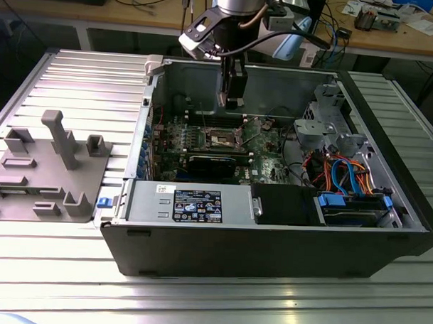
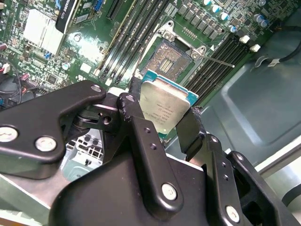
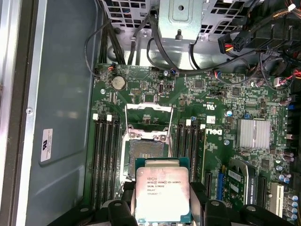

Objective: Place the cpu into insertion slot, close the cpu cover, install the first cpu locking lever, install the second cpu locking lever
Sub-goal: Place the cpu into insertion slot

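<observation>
Could drop the cpu (image 3: 162,194) from the pincer (image 2: 162,112) through a weak grip, with only two thin edges pinched. Could also set it down crooked or turned the wrong way and bend the tiny pins in the insertion slot (image 3: 143,153). Could bump the raised cpu cover (image 3: 149,107) on the way down, too. Squeezes the chip between two black fingers (image 2: 136,127), partly closed, just as wide as the chip. Holds it flat, shiny side toward the wrist cameras. Hangs up in the air over the green board (image 3: 211,94), close to the slot but not in it yet. Leaves the slot bare, with its dark middle showing and the cover flipped up and open. Shows a thin metal lever (image 2: 217,60) sticking out beside the slot, not locked down. Works inside the open computer case (image 1: 270,249), lying on the ribbed metal desk (image 1: 70,285), with a grey holder tray (image 1: 52,170) beside it.
</observation>
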Robot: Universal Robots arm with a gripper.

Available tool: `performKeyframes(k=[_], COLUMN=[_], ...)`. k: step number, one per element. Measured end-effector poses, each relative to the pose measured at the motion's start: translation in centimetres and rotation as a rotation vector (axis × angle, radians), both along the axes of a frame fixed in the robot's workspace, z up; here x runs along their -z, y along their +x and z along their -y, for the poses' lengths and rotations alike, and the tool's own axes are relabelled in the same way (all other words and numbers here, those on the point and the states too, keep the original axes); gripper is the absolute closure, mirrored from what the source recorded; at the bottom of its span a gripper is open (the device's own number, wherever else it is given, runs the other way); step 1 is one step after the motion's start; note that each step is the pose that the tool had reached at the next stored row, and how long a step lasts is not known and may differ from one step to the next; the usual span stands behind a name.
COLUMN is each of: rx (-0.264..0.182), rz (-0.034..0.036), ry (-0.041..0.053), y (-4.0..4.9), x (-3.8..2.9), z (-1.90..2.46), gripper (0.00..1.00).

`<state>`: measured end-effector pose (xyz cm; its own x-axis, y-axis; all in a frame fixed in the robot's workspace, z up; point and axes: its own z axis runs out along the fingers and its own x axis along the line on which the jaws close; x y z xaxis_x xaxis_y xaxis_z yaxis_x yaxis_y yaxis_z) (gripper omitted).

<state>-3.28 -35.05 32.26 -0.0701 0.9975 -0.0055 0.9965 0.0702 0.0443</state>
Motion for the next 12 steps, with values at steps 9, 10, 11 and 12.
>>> performKeyframes(k=[9, 10, 11, 12], rx=[0.000, 0.000, 0.000, 0.000], rz=[0.0000, 0.0000, 0.0000, 0.0000], ry=[0.0000, 0.0000, 0.0000, -0.0001], y=[0.00, 0.00, 0.00, 0.00], x=[0.22, 0.24, 0.25, 0.27], z=[0.00, 0.00, 0.00, 0.00], gripper=[0.46, 0.46, 0.46, 0.46])
